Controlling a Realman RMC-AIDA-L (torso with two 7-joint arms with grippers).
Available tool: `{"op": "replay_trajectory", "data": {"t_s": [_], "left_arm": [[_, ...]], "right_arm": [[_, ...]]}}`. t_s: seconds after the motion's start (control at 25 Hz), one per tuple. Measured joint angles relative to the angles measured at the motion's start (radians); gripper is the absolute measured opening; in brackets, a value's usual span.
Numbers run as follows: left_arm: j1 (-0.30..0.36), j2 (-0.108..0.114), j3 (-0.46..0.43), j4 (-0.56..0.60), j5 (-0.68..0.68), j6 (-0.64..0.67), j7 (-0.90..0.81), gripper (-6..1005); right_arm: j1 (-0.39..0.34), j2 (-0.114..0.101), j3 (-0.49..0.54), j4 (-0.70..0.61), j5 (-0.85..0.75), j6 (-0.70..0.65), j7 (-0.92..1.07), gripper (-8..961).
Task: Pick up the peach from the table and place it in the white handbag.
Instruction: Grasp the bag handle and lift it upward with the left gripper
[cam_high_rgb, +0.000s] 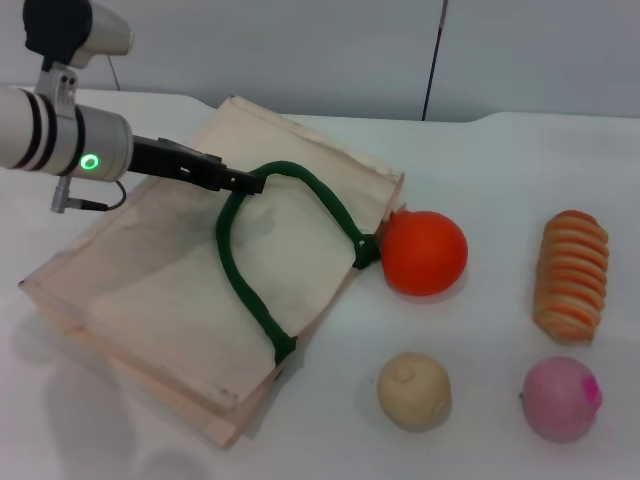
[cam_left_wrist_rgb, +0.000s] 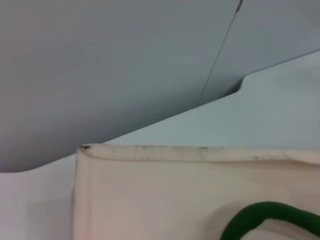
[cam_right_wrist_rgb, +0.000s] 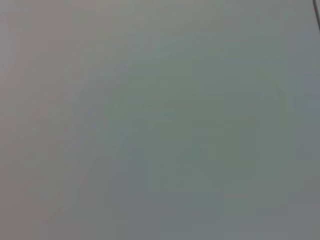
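Observation:
The peach (cam_high_rgb: 562, 398), pale pink with a magenta patch, lies on the white table at the front right, far from both arms. The white handbag (cam_high_rgb: 150, 290) lies flat at the left, with a dark green looped handle (cam_high_rgb: 245, 280) on top. My left gripper (cam_high_rgb: 245, 182) reaches in from the left above the bag, and its thin black fingers are open at the upper end of the green handle. The left wrist view shows the bag's top edge (cam_left_wrist_rgb: 165, 195) and a bit of the handle (cam_left_wrist_rgb: 265, 215). My right gripper is out of view; its wrist view shows only a plain grey surface.
A larger orange-red ball (cam_high_rgb: 424, 252) touches the bag's right corner. A beige lumpy ball (cam_high_rgb: 414, 390) sits left of the peach. A striped orange and cream roll (cam_high_rgb: 572, 275) lies behind the peach. A grey wall stands behind the table.

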Motion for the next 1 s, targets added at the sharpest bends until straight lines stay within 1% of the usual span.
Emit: {"op": "replay_trajectory", "data": {"t_s": [0.12, 0.4, 0.6, 0.8, 0.88, 1.0], "left_arm": [[0.003, 0.0, 0.0, 0.03, 0.001, -0.039, 0.012, 887], [0.008, -0.002, -0.001, 0.083, -0.001, -0.083, 0.04, 886], [0.011, -0.002, -0.002, 0.092, -0.005, -0.103, 0.05, 882], [0.013, -0.016, -0.003, 0.092, -0.007, -0.131, 0.059, 873], [0.013, -0.018, -0.003, 0.092, -0.008, -0.134, 0.06, 840], [0.013, -0.027, -0.003, 0.092, -0.008, -0.153, 0.06, 791]], "right_arm": [[0.002, 0.001, 0.0, 0.0, 0.0, 0.0, 0.0, 888], [0.005, 0.001, -0.001, 0.0, 0.0, 0.0, 0.0, 888], [0.006, 0.001, -0.002, 0.0, -0.001, 0.0, 0.0, 888], [0.007, 0.001, -0.002, 0.002, -0.002, 0.0, 0.0, 887], [0.007, 0.001, -0.002, 0.003, -0.002, 0.0, 0.0, 887], [0.007, 0.001, -0.002, 0.006, -0.002, 0.0, 0.0, 887]]}}
